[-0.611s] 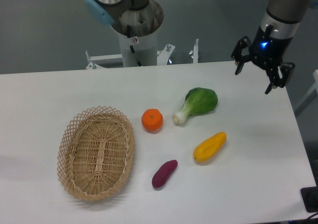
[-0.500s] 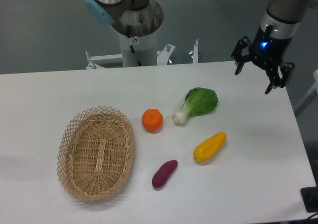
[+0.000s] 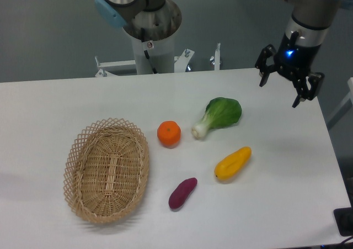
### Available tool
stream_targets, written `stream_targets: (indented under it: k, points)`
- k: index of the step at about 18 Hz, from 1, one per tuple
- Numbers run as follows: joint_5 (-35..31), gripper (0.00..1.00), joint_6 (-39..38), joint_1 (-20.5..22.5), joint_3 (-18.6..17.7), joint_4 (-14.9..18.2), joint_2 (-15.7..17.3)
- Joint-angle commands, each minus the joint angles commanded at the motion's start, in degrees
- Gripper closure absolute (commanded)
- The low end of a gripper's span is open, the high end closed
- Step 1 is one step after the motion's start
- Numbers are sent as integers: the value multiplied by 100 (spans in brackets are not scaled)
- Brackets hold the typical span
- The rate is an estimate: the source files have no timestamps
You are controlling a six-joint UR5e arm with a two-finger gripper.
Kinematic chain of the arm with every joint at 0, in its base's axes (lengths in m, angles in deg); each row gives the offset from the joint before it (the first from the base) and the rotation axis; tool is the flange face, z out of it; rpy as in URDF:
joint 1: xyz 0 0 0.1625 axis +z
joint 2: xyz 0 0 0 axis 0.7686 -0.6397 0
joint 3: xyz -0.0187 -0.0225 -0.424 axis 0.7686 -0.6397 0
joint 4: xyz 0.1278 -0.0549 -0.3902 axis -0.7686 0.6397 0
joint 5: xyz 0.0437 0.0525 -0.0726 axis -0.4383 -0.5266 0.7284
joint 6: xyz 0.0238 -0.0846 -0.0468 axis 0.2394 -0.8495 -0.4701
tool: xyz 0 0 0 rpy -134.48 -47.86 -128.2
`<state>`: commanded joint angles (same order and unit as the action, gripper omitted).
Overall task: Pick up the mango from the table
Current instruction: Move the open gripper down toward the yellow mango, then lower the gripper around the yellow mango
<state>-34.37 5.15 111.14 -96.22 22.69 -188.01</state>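
Observation:
The mango (image 3: 233,163), a smooth elongated yellow-orange fruit, lies on the white table (image 3: 287,205) right of centre. My gripper (image 3: 280,92) hangs open and empty above the table's far right corner, well up and to the right of the mango. Nothing is between its fingers.
A bok choy (image 3: 218,115) lies just beyond the mango. A round orange (image 3: 169,133) sits left of it. A purple sweet potato (image 3: 182,192) lies near the front. A wicker basket (image 3: 107,169) stands at the left. The robot base (image 3: 150,28) stands behind the table.
The gripper has barely moved. The objects on the table have not moved.

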Motion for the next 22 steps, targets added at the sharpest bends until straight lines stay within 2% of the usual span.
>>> stream_targets:
  k: [3, 7, 10, 14, 17, 19, 22]
  points:
    - [0, 0, -228, -141, -140, -87, -17]
    - [-9, 0, -299, -334, -343, -729, -158]
    - [-157, 0, -675, -545, -465, -791, -334]
    - [-667, 0, -1423, -993, -527, -1116, -650]
    - [-685, 0, -1994, -1186, -545, -1186, -843]
    - [-677, 0, -1978, -1213, -423, -1169, -975]
    - [-677, 0, -1873, -1152, -448, -1326, -1081]
